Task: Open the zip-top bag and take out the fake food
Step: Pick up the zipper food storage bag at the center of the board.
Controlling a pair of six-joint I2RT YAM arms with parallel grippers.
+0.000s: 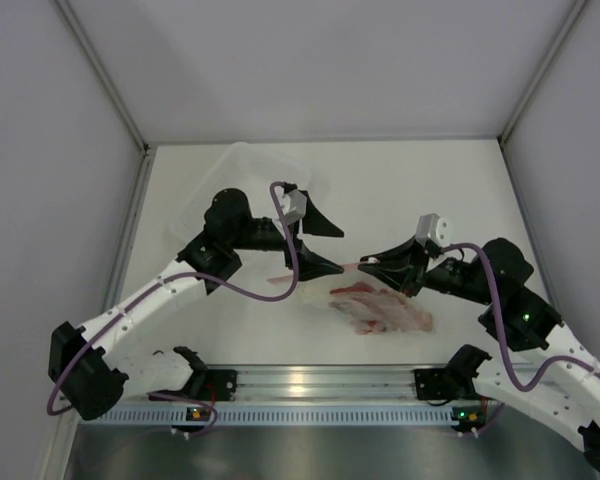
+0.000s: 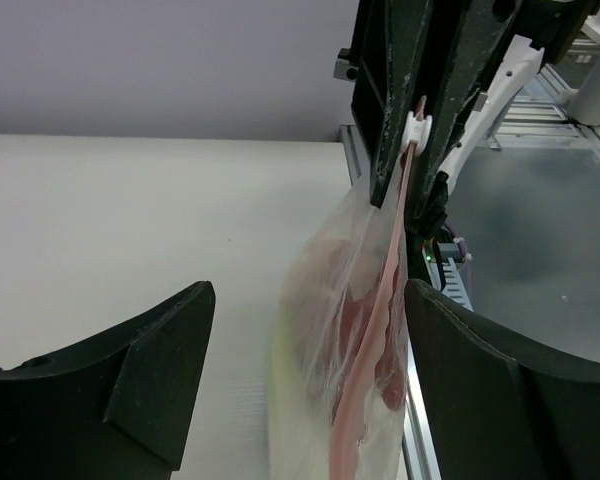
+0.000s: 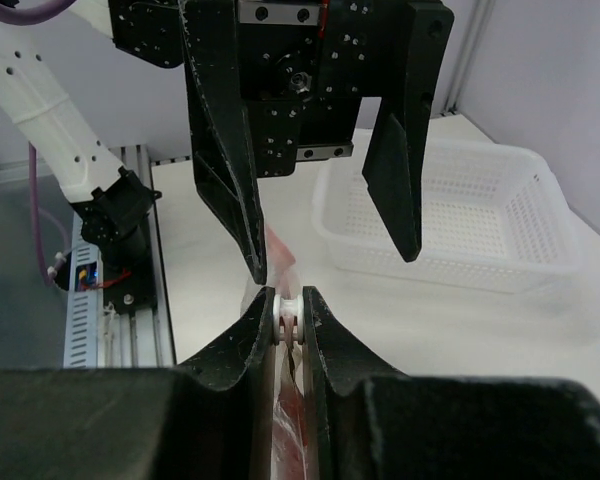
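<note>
The zip-top bag (image 1: 385, 312) hangs from my right gripper with its pink zip strip (image 1: 310, 275) lifted up and leftward. Red fake food (image 1: 360, 298) shows through the plastic; the other pieces are unclear. My right gripper (image 1: 363, 263) is shut on the bag's white zip slider (image 3: 292, 320), seen between its pads in the right wrist view. My left gripper (image 1: 338, 250) is open and faces it, its jaws astride the strip. In the left wrist view the bag (image 2: 340, 340) hangs between the open fingers, the pink strip (image 2: 380, 330) close to the right finger (image 2: 500, 400).
A rigid white perforated tray (image 1: 230, 180) stands at the back left, behind the left gripper; it also shows in the right wrist view (image 3: 460, 215). The arms' aluminium base rail (image 1: 310, 382) runs along the near edge. Grey walls enclose the table.
</note>
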